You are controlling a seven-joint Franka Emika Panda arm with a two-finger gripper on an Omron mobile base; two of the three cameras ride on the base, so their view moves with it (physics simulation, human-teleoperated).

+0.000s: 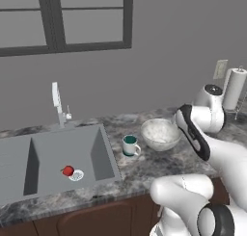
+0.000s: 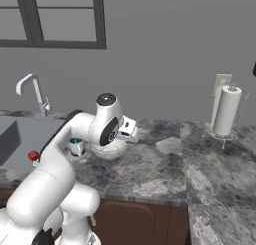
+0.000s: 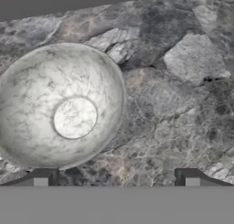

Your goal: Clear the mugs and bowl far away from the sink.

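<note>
room: bare marbled counter (image 3: 183, 109) right of bowl (image 3: 61, 106); gripper (image 3: 116, 177) jaws apart, above the stone just beside the bowl rim | around: white mug (image 1: 130, 146) between bowl and sink (image 1: 58, 158); red fruit (image 1: 68, 171) lying in the basin; paper towel roll (image 2: 226, 110) well apart | shapes: bowl wide, shallow, round — pale, veined

A kitchen: grey sink (image 1: 58, 158) with faucet (image 1: 59, 104) set in a marbled counter (image 2: 150, 171) under a window (image 1: 67, 18)
</note>
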